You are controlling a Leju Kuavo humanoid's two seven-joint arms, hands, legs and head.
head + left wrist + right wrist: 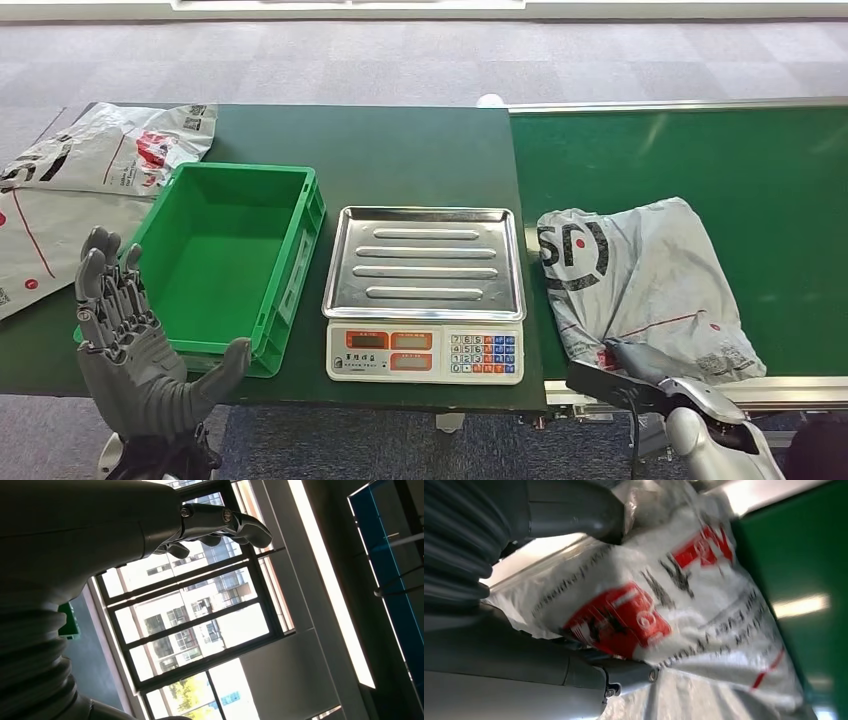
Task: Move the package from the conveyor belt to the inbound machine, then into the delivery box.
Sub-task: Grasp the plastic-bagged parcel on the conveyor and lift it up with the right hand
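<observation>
One package on the conveyor belt, its near edge pinched by my right robot hand; left robot hand released. Lift squarely, carry leftward onto scale.

Crate left of scale; package on belt, right.

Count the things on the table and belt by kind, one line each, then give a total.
Grey packages: 3
Green crates: 1
Weighing scales: 1
Total: 5
</observation>
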